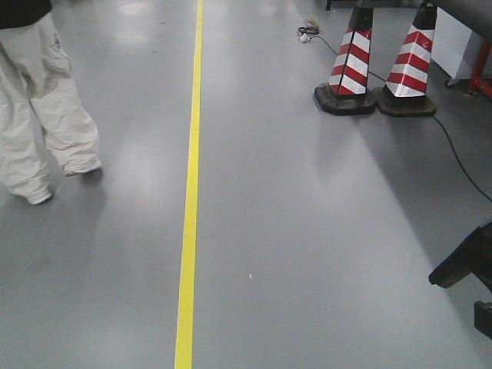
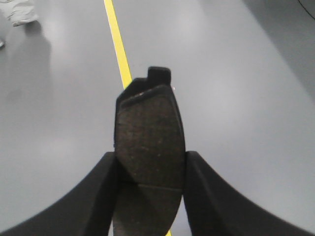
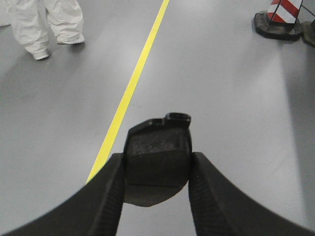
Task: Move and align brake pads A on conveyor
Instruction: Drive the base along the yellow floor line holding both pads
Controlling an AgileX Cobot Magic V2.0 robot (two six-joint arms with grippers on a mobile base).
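We see a dark, speckled brake pad point(image 2: 150, 147) clamped in our left end effector point(image 2: 150, 169), another pad point(image 3: 157, 157) in our right end effector point(image 3: 156, 172), both above grey floor point(image 1: 307, 231) with a yellow line point(image 1: 190, 200).

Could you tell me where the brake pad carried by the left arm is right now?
In the left wrist view, the brake pad is clamped between the fingers of the left gripper, held above the grey floor with the yellow line behind it.

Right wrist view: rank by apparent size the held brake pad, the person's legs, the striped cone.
1. Brake pad, inflated by nearness, clamped in the right gripper jaws.
2. Person's legs, cropped by the frame.
3. Striped cone, far off, cropped.
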